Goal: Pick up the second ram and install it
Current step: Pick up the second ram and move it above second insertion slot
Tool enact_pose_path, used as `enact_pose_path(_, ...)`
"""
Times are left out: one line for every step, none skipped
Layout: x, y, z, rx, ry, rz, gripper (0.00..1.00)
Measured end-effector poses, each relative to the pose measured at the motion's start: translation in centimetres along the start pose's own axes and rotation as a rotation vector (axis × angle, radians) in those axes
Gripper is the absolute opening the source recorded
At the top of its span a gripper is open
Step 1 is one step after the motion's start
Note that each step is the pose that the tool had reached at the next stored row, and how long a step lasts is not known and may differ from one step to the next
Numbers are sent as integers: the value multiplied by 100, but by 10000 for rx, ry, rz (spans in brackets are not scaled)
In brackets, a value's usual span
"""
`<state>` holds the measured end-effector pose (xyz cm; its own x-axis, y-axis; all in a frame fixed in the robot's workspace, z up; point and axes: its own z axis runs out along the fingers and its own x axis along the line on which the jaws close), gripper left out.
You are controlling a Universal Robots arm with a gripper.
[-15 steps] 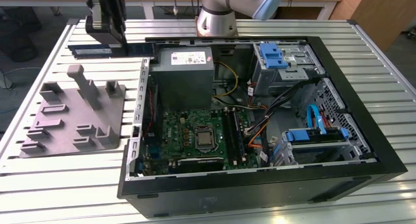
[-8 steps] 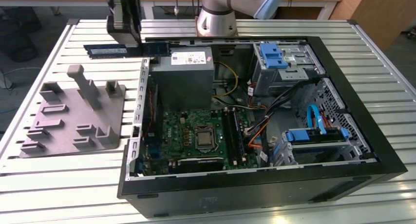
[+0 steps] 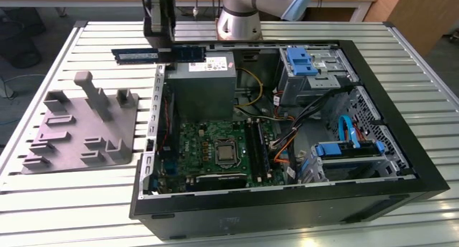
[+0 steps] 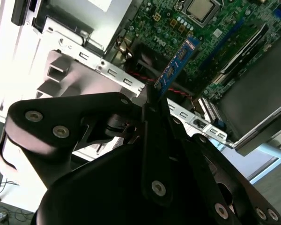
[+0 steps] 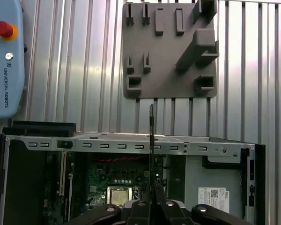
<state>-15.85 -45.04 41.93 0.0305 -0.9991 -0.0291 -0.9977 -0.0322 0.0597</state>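
Clamped firmly on the second ram (image 4: 178, 63), the fingers (image 4: 154, 133) of the gripper (image 4: 152, 99) pinching the strip edge-on. Held high over the left rim of the open case (image 3: 301, 201), beside the grey power supply (image 3: 204, 86), well apart from the black memory slots (image 3: 256, 145) on the motherboard (image 3: 204, 147) and clear of the grey holder block (image 3: 79, 129) on the counter (image 3: 86, 204). Best to keep the strip upright and parallel to the slot's length, steer wide of the loose cables (image 3: 294, 126) beside the slots, and press evenly rather than at a tilt. Cannot tell whether the slot's end clips stand open. Likely worth checking first.
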Motion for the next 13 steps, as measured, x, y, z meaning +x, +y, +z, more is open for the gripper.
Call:
enact_pose_path(1, -31, -2, -3, 1, 0, 14)
enact_pose_path(2, -64, -4, -6, 1, 1, 14)
enact_pose_path(3, -96, -4, -8, -1, 0, 14)
enact_pose_path(4, -127, -6, -11, 0, 0, 14)
enact_pose_path(5, -158, -8, -14, 1, 0, 14)
enact_pose_path(6, -189, -10, -17, 0, 1, 14)
enact_pose_path(7, -222, -11, -19, 0, 1, 14)
enact_pose_path(8, -256, -13, -22, 0, 1, 14)
enact_pose_path(9, -287, -15, -25, 1, 0, 14)
enact_pose_path(10, -318, -16, -27, 0, 1, 14)
enact_pose_path(11, -348, -18, -30, 0, 1, 14)
enact_pose_path(12, -378, -19, -32, 0, 2, 14)
enact_pose_path(13, -409, -20, -34, -1, 1, 14)
